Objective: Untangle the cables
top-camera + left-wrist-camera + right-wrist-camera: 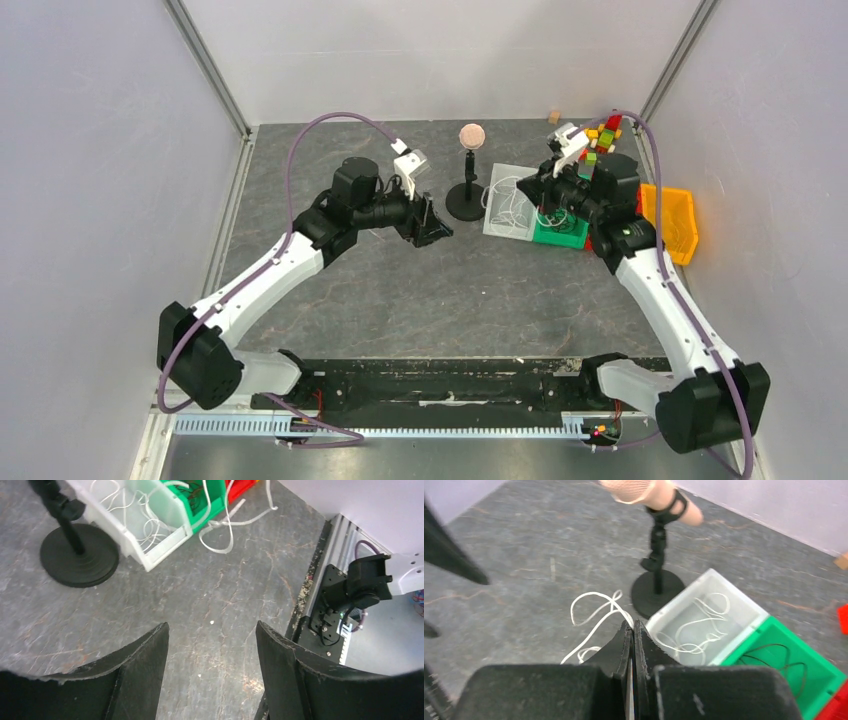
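On the grey worktop (420,290) the sorting looks well along. The clear bin (679,596) holds a coiled white cable (698,641), and the green bin (809,642) beside it holds a dark cable (774,655). The left gripper (211,625) hangs spread and empty over bare worktop. The right gripper (633,624) is pressed together, seemingly pinching a loose white cable (596,628) that dangles in the air above the bins. That strand is left to free and stow.

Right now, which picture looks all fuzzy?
Right wrist view: smeary, the microphone and white cable look soft. Left wrist view: sharp, with dark rounded corners at the bottom. Top view: clear and evenly lit.
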{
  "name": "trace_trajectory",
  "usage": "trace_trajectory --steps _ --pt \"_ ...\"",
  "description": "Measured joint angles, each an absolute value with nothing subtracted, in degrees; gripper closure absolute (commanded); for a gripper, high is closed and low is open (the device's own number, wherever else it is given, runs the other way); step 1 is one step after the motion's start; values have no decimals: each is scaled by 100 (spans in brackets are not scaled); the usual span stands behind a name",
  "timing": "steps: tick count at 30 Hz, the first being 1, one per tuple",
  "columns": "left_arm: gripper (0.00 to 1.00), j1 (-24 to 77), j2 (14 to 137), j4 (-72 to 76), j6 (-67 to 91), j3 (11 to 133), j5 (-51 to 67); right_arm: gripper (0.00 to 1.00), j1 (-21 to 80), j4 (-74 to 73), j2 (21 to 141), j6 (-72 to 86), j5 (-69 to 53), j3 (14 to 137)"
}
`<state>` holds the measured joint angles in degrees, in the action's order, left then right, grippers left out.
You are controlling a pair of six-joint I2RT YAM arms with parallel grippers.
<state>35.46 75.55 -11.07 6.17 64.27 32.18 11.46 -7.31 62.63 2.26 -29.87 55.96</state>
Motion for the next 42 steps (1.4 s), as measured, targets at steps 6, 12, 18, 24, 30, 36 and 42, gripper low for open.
trace_trajectory --steps 6,12,18,24,30,36,42 --pt "29 3463 7402 -1149 613 6377 2827 100 1192 -799 7258 -180 -1568 6104" --pt "29 3457 7371 -1162 613 6326 2543 100 1487 -1175 8591 -327 174 7000" --pt "28 3441 7371 -1170 609 6281 2316 100 1905 -1483 9771 -193 1278 7804" --pt "28 3343 7308 -1199 609 6250 2222 100 2294 -1935 11266 362 2902 9039" --pt "28 3223 7105 -1194 609 6182 2206 100 2359 -1616 11399 969 3391 8453" --pt "28 3170 6982 -1199 609 6064 2211 100 2300 -923 11264 1649 3430 7655" --pt "28 3148 6958 -1219 611 5975 2220 100 2222 285 10763 1938 3170 6519"
